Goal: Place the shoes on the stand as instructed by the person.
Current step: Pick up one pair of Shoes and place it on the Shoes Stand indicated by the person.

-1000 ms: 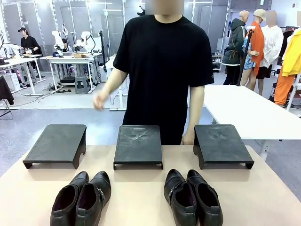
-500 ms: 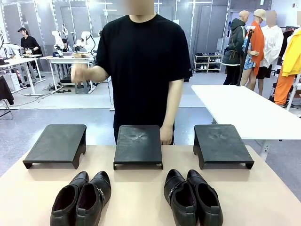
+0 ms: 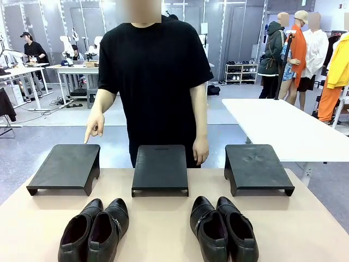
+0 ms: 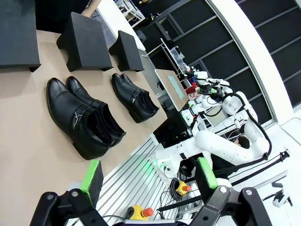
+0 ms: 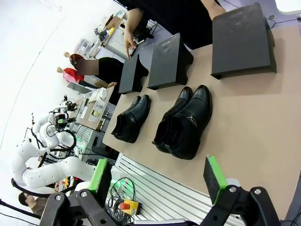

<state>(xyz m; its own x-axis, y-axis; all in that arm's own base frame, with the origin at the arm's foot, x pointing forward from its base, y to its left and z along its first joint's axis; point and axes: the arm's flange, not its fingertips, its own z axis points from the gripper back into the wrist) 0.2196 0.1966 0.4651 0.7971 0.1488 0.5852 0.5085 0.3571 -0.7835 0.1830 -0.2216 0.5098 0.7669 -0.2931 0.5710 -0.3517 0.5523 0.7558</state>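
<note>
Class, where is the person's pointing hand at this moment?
In the front view, the pointing hand is at picture left, above the left stand, index finger aimed down.

1. The person [image 3: 155,76] wears a plain black T-shirt with short sleeves.
2. The left gripper [image 4: 149,174] is black, with bright green pads [image 4: 92,175] and round silver screws [image 4: 218,189] at its knuckles.
3. The right gripper [image 5: 157,176] looks the same; beyond it the left arm [image 5: 52,170] is glossy white with rounded joints.

Table [image 3: 158,229] holds three stands [image 3: 160,166]; two shoe pairs [image 3: 103,229].
</note>
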